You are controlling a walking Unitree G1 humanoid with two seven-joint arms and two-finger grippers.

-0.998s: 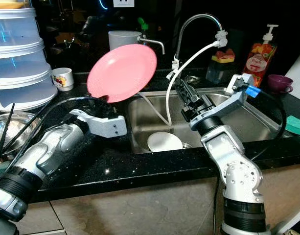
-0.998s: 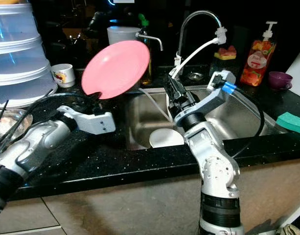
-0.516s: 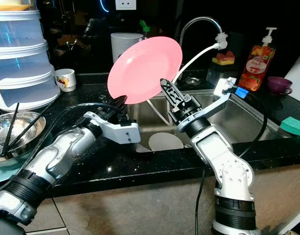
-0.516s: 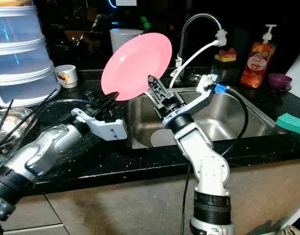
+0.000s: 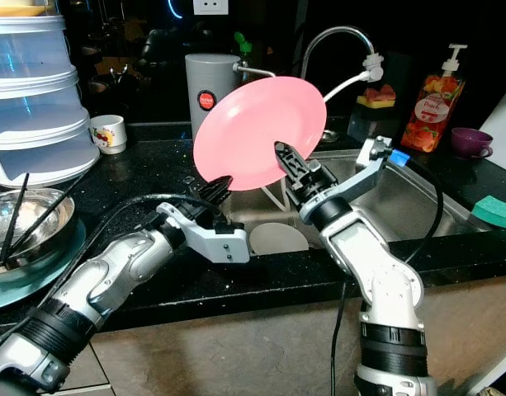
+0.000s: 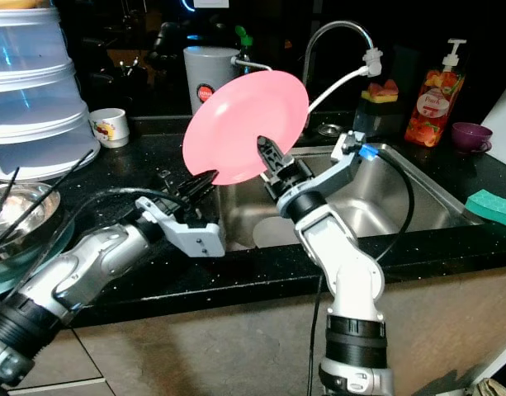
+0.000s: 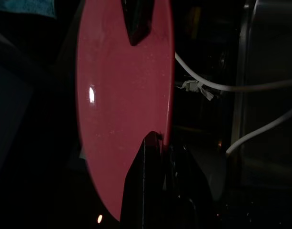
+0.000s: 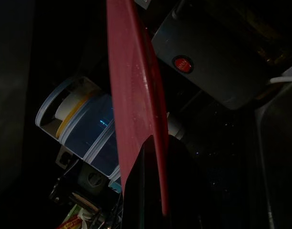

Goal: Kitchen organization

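Both claws pinch the pink plate (image 5: pixel 259 134) up over the sink (image 5: pixel 418 198): the left gripper (image 5: pixel 221 181) on its bottom edge, the right gripper (image 5: pixel 287 159) on its side. It looks like a pass from one claw to the other, so neither lets go.

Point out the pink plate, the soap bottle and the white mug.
pink plate (image 5: pixel 257 132), left eye view, middle of its face
soap bottle (image 5: pixel 438 103), left eye view, its label
white mug (image 5: pixel 108 134), left eye view, its side wall
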